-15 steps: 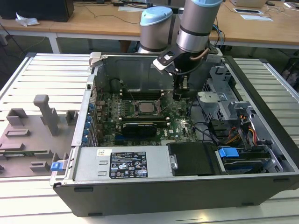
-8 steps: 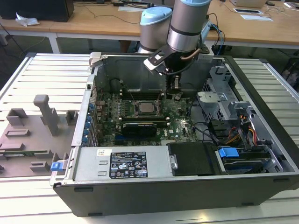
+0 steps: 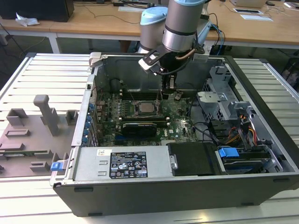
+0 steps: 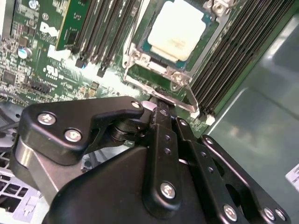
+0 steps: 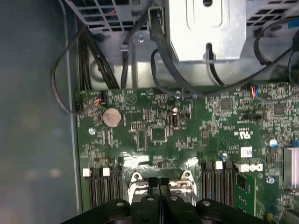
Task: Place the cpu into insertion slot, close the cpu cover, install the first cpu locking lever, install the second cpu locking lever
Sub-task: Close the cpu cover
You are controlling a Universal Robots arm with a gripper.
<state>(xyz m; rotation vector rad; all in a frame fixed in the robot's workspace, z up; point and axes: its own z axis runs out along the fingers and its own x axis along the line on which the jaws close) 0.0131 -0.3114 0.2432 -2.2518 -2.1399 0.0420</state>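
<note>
The cpu (image 4: 180, 25), pale silver on top, sits in the insertion slot (image 3: 137, 112) on the green motherboard (image 5: 154, 135). The cpu cover (image 4: 132, 53), a silver frame, lies flat around it. A thin silver locking lever (image 4: 187, 105) runs along the socket's edge nearest my gripper (image 4: 158, 108). The gripper's black fingers are pressed together, their tips right at this lever, and I cannot tell if they touch it. In the exterior view my gripper (image 3: 170, 88) hangs inside the case, just to the exterior view's right of the socket. In the first wrist view the fingertips (image 5: 154, 184) stand over the socket's rim.
Long black memory slots (image 4: 233, 56) flank the socket. A black card (image 3: 140, 128) lies in front of it. The drive cage (image 3: 219, 100) and cables (image 3: 233, 130) fill the case on the exterior view's right, with the power supply (image 3: 124, 163) in front. Grey fixtures (image 3: 32, 135) stand outside the case on the exterior view's left.
</note>
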